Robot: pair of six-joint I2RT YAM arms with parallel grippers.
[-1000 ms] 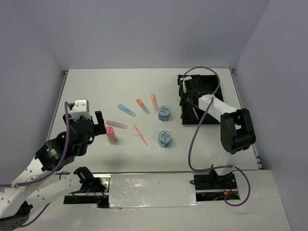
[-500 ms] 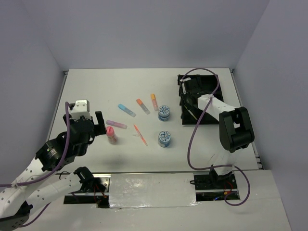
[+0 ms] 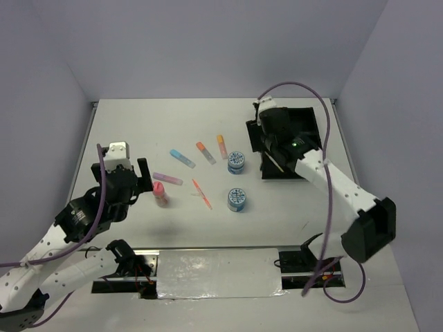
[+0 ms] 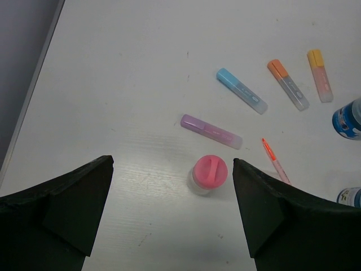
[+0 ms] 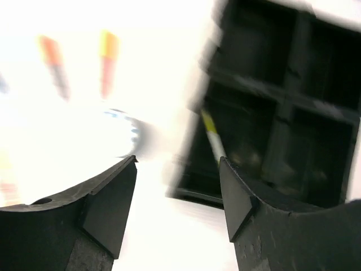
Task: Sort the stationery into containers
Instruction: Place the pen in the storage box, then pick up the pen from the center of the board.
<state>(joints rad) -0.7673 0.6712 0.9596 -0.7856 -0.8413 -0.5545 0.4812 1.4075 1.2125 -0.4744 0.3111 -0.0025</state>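
**Stationery sort: one yellow pen in the tray, the rest out on the table**

Left wrist cam first. The left gripper (image 4: 172, 165) had its chunky matte black fingers (image 4: 62, 209) spread wide with nothing in them. The small pink bottle with a round cap (image 4: 209, 172) stood upright on the white table (image 4: 113, 68) in the gap ahead of them. Just behind it lay the purple highlighter stick (image 4: 211, 131). Further back the blue stick (image 4: 241, 99), orange stick (image 4: 287, 84) and yellow-orange stick (image 4: 320, 75) were fanned out, all with frosted barrels. A thin orange pen (image 4: 275, 161) lay right of the bottle. Two round blue-white patterned tubs (image 4: 350, 116) peeked in at the right edge.

Right wrist cam was badly smeared and blown out. The right gripper (image 5: 177, 161) had its fingers apart too, holding nothing. A thin yellow pen (image 5: 213, 135) slanted in a corner compartment of the black rectangular plastic tray (image 5: 293, 101), the one with four compartments.

From the top cam, the tray sat at the far right of the table. The right arm (image 3: 332, 181) reached over its left side and hid part of it. The loose items lay mid-table, well left of the tray.
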